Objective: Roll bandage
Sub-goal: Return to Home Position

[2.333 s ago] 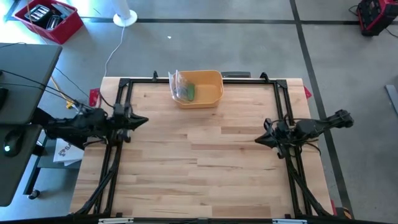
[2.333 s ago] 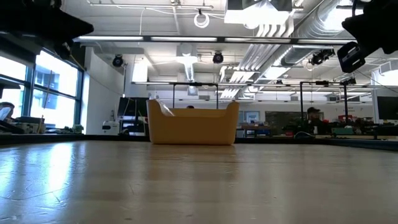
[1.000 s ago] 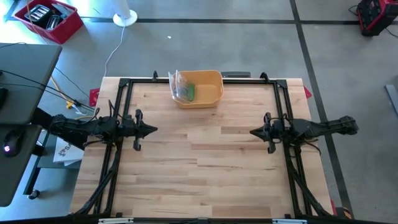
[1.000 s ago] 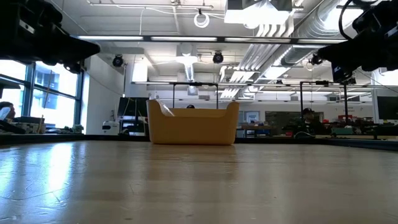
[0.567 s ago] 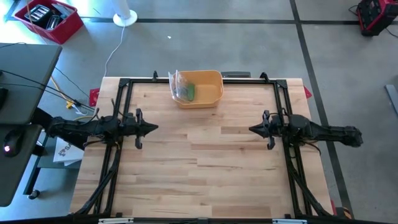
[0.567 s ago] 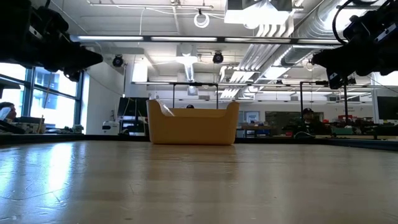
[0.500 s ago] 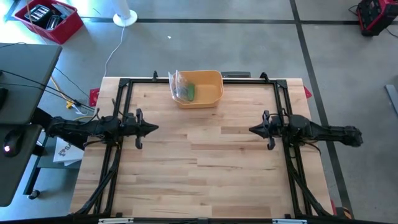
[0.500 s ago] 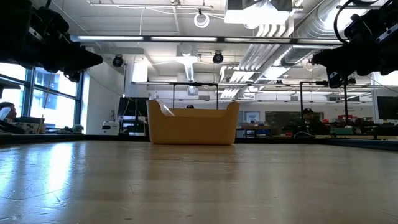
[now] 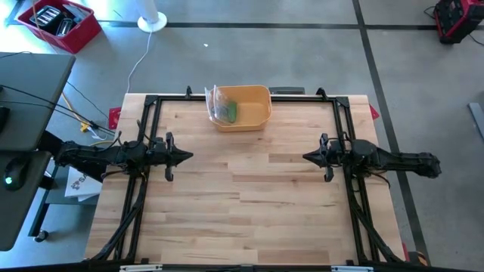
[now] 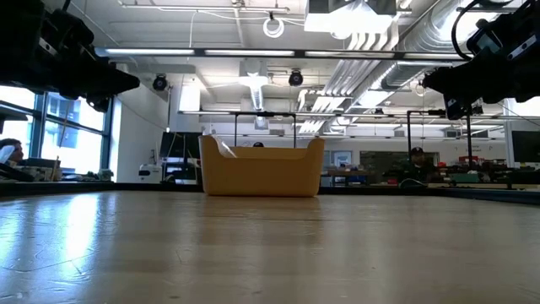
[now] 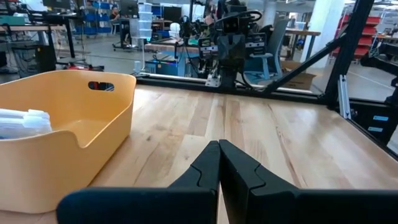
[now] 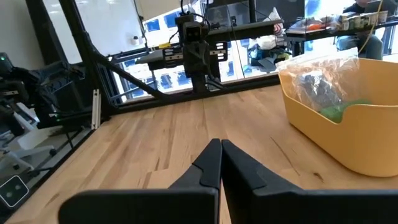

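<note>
Two grippers: the dark left gripper (image 9: 187, 156) hangs by the table's left side and the dark right gripper (image 9: 305, 158) by its right side. Their tips point at each other and they are well apart.
Claws: on each gripper the two fingers are pressed together along their length, with nothing between them. The wrist views show this for the left fingers (image 11: 205, 171) and the right fingers (image 12: 208, 168).
Open room: the light wooden plank table (image 9: 249, 204) is bare across its middle and its whole near half. A wide stretch of bare wood lies between the two grippers.
Edges: a black metal frame (image 9: 170, 98) runs along the far edge and down both sides. Each arm reaches in over a side rail.
Count: two arms, one bin, one bag, one bandage.
Bin: a yellow plastic bin with rounded corners (image 9: 261, 94) stands upright at the table's far edge, a little left of centre and just beside the far rail. It is well apart from both grippers.
Bag: a transparent crinkled zip bag (image 9: 217, 102) sits in the left part of the bin, and its top pokes above the rim.
Bandage: the green bandage (image 9: 231, 112) lies beside the bag, within the bin. It shows as a small oblong green patch beside the plastic (image 12: 339, 111). Its winding cannot be made out.
</note>
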You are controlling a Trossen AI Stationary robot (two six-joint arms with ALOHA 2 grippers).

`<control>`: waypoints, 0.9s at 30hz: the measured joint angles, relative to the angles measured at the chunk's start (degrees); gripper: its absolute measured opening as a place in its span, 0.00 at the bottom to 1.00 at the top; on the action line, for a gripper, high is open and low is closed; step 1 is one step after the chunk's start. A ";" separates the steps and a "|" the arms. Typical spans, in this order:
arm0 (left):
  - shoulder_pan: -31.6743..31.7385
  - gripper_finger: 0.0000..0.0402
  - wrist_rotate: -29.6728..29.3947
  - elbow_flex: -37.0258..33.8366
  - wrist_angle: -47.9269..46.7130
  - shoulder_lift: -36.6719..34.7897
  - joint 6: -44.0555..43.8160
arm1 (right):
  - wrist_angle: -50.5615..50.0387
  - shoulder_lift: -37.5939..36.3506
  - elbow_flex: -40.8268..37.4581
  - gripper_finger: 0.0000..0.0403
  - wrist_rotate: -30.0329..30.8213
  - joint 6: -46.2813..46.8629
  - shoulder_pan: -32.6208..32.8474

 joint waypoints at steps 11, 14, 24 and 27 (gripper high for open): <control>-3.79 0.00 0.08 0.00 -0.03 -2.11 0.05 | 0.06 -1.45 0.00 0.00 -0.09 -0.02 0.28; -3.91 0.00 -0.04 0.02 -0.02 -4.64 0.04 | 0.09 -3.38 0.00 0.00 -0.12 -0.02 0.28; -3.89 0.00 -0.08 0.00 1.38 -5.77 0.09 | 0.10 -3.32 0.00 0.00 -0.22 -0.02 0.28; -3.89 0.00 -0.06 0.00 0.82 -5.68 0.08 | 0.02 -2.98 0.00 0.00 -0.24 -0.02 0.28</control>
